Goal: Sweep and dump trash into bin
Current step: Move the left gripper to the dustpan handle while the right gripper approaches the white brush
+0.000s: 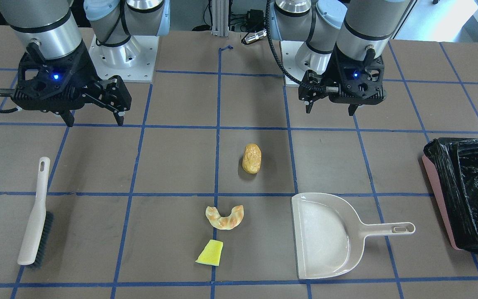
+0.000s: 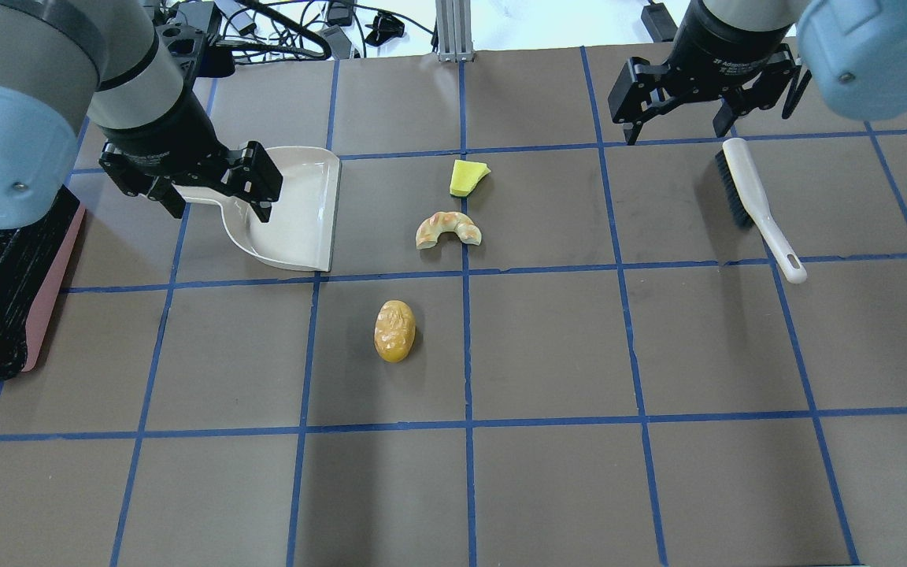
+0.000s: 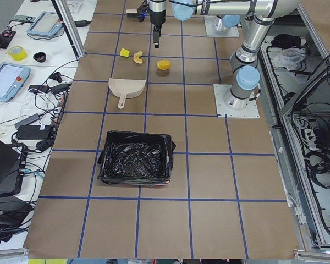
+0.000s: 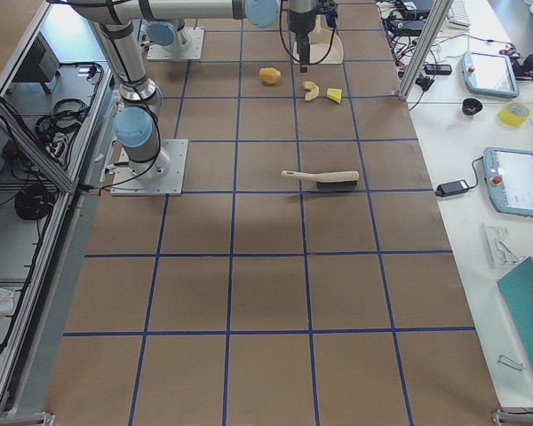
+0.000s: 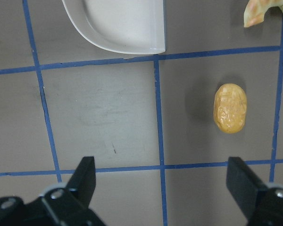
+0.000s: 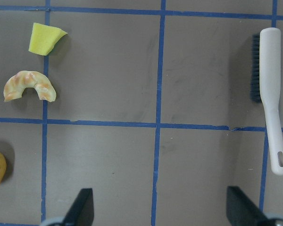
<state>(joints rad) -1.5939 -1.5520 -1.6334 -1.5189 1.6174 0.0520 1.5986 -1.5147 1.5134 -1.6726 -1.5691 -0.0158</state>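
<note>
A golden-brown bread roll (image 1: 251,158), curved tan croissant (image 1: 224,217) and yellow sponge wedge (image 1: 210,253) lie separately (croissant just beside the wedge). The pink bin (image 1: 435,189), black-bag lined and apparently open-topped, stands well apart.

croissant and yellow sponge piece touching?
Apart. The right wrist view shows a clear gap between the croissant and the yellow sponge piece; the front-facing view shows it too.

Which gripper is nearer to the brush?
Right. The right gripper hangs open just robot-side of the brush, near its handle end. The left gripper is on the table's other half, over by the dustpan.
</note>
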